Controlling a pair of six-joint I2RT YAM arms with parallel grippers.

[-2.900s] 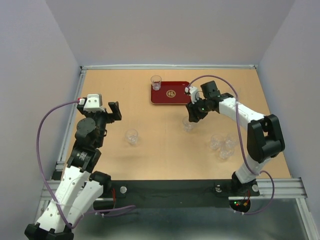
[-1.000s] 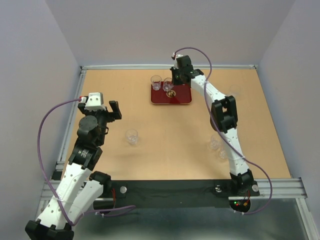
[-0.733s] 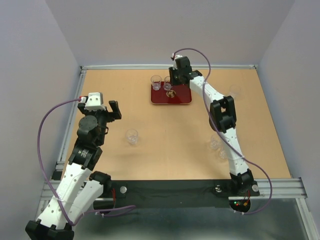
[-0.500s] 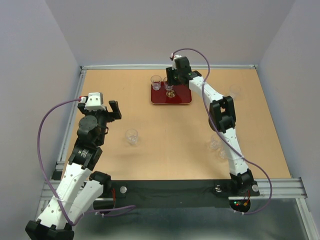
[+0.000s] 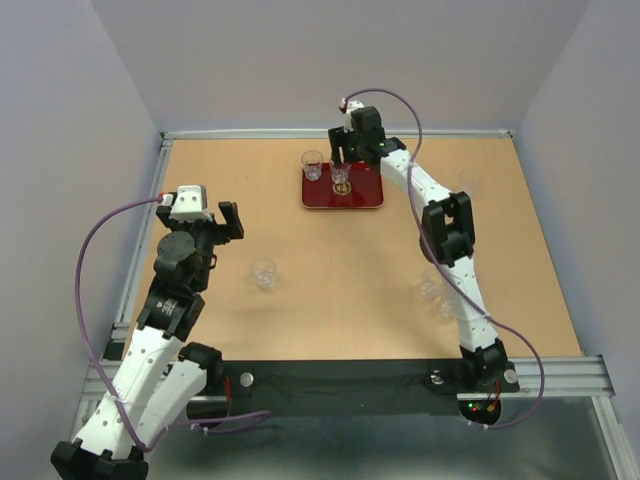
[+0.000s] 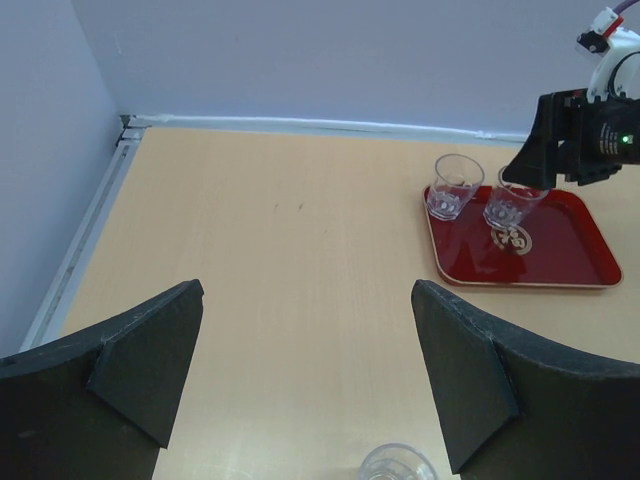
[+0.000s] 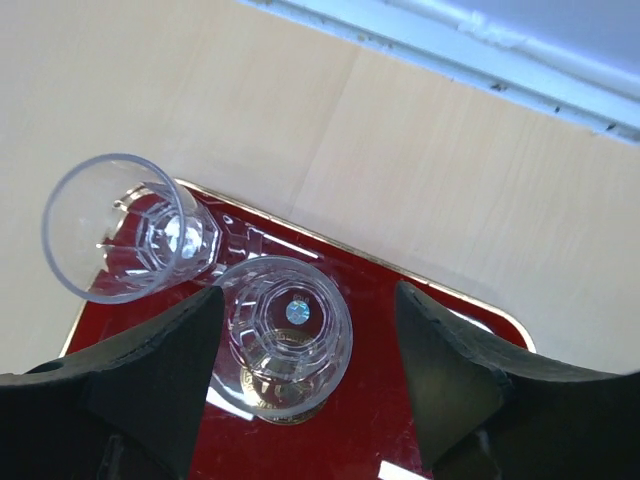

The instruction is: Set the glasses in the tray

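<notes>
1. At the far middle of the table (image 5: 330, 310), close to the back wall, lies the dark-red tray (image 5: 366, 196). Its gold emblem (image 6: 515, 239) is partly covered by a glass, and the mark on it cannot be read. No other writing is legible.
2. The tray holds two clear tumblers, both upright and empty. The corner tumbler (image 5: 313, 165) stands at the far-left corner, and the centre tumbler (image 5: 341, 177) stands on the emblem, just beside it.
3. The right gripper (image 5: 343, 160) hangs over the centre tumbler with its fingers spread to either side of the glass. I cannot tell whether they touch it.
4. The left gripper (image 6: 310, 380) is over the left part of the table with its fingers wide apart and nothing between them.
5. Off the tray, a lone tumbler (image 5: 264, 272) stands on bare wood at left of centre. A cluster of tumblers (image 5: 432, 288) stands at the right, partly hidden by the right arm, so the count is unclear.
6. There is open wood between the tray's near rim and the lone tumbler.
</notes>
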